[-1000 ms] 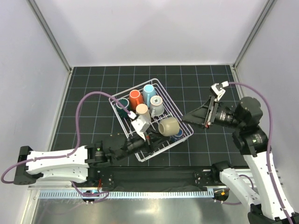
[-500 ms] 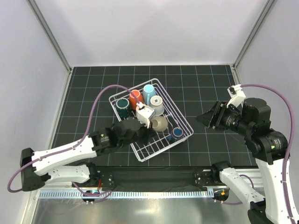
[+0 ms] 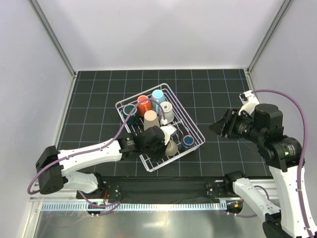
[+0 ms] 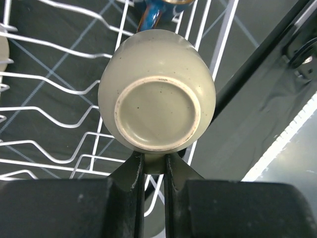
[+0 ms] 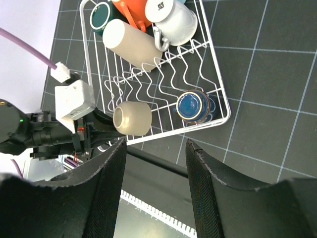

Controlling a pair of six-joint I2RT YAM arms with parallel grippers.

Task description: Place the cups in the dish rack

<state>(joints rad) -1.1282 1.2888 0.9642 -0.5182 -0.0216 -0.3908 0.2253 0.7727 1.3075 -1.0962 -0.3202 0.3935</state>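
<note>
though unclear overhead, left tool (image 4: 154, 168) pinches olive cup (image 4: 156, 110).

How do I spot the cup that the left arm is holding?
Find the white wire dish rack on the black gridded mat. By its near edge, beside the navy blue cup, is a small olive-beige cup. Only this one is held in the left pincer.
</note>
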